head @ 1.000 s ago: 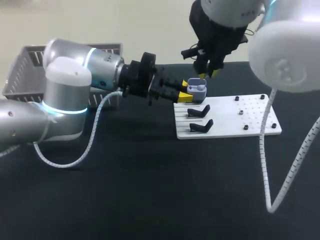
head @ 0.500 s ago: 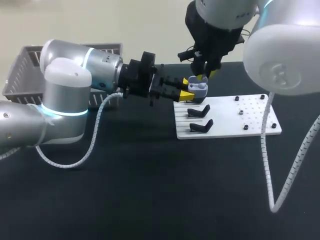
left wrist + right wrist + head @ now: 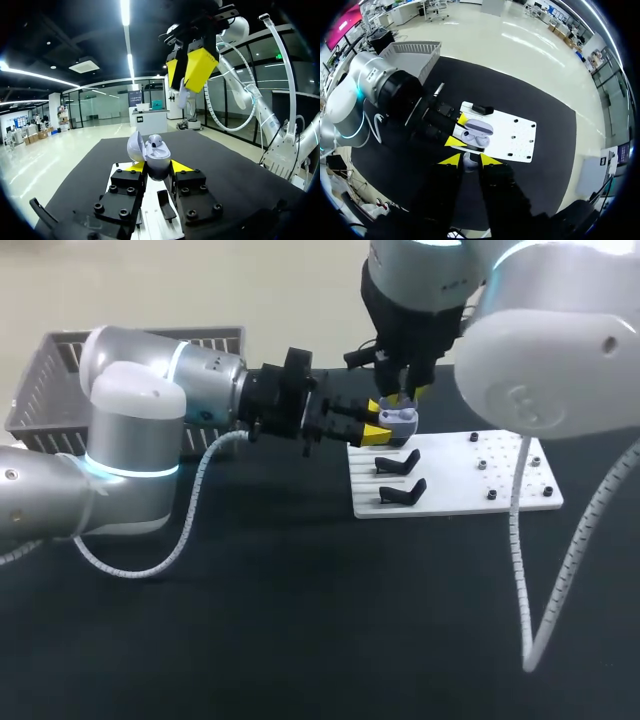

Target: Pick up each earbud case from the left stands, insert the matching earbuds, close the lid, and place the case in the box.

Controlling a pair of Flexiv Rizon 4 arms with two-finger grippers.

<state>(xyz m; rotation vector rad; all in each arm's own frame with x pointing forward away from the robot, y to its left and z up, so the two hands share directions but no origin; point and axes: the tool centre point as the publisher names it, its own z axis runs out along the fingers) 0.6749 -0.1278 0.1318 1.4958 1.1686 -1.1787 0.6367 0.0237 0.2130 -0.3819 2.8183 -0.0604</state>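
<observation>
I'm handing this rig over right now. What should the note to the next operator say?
Left gripper: shut on the earbud case, lid open, held over the white board.
Right gripper: shut on an earbud, directly above the open case.
Done: the case is off its stand. One earbud looks seated in it already, but I cannot be sure.
Left: seat this earbud, close the lid, and put the case in the basket at the far left. The two black stands in view hold no case.
</observation>
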